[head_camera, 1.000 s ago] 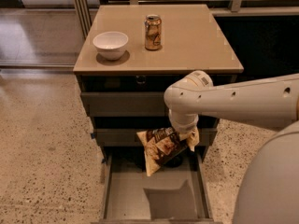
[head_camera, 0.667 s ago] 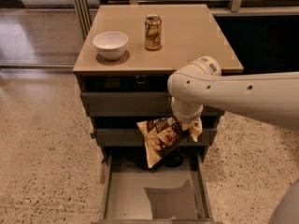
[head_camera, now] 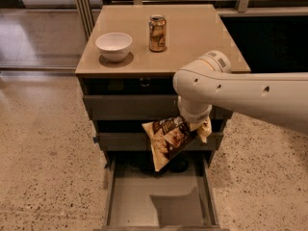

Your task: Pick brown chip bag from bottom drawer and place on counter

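Brown chip bag (head_camera: 171, 138) – clenched at its upper right end in the claw (head_camera: 196, 123), clear of every surface. Hangs in the air in front of the middle drawer (head_camera: 120, 141), above the rear part of the bottom drawer (head_camera: 144, 201) and below the level of the desk (head_camera: 202, 37).

Long axis on a diagonal: high end up and to the right at the claw, low end down and to the left, pointing into the open drawer beneath. Broad face turned towards the camera.

Dark-brown crinkled foil with pale lettering near the upper edge; cream-tan at the ends, with one such end bunched beside the claw on the right.

Claw largely masked by the rounded white wrist of the arm (head_camera: 250, 93), which enters from the right edge and crosses in front of the cabinet at the height of the top drawer (head_camera: 130, 107).

Bottom drawer pulled well out towards the camera – flat grey floor bare in its front part, with a shadow across the middle.

On the glossy tan desk, a white bowl (head_camera: 114, 45) near the left front and a gold can (head_camera: 157, 33) upright just to its right, the two apart. Speckled terrazzo floor (head_camera: 43, 153) on both sides of the cabinet.
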`<state>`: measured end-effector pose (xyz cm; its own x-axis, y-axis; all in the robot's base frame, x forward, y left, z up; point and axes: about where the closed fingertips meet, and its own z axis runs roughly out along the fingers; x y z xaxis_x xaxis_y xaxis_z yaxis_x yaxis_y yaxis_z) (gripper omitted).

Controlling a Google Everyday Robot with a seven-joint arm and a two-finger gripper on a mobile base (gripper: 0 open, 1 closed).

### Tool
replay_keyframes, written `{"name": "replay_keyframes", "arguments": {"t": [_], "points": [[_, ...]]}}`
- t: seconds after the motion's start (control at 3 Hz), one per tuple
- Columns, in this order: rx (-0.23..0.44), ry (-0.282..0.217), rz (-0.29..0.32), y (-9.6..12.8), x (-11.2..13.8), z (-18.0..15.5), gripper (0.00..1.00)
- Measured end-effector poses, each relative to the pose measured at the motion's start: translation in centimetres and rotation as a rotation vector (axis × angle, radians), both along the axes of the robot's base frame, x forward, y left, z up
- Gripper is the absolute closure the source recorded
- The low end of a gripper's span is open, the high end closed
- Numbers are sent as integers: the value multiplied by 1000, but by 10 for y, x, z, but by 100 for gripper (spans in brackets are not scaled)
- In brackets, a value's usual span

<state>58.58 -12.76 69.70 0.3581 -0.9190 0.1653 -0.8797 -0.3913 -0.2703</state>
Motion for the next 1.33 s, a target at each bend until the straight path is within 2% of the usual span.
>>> {"name": "replay_keyframes", "arguments": {"t": [0.67, 1.0, 1.33], "points": [[-77, -117, 26, -2, -12, 100, 100], [-109, -173, 54, 3, -17, 147, 100], [-149, -245, 100, 16, -10, 201, 100]]}}
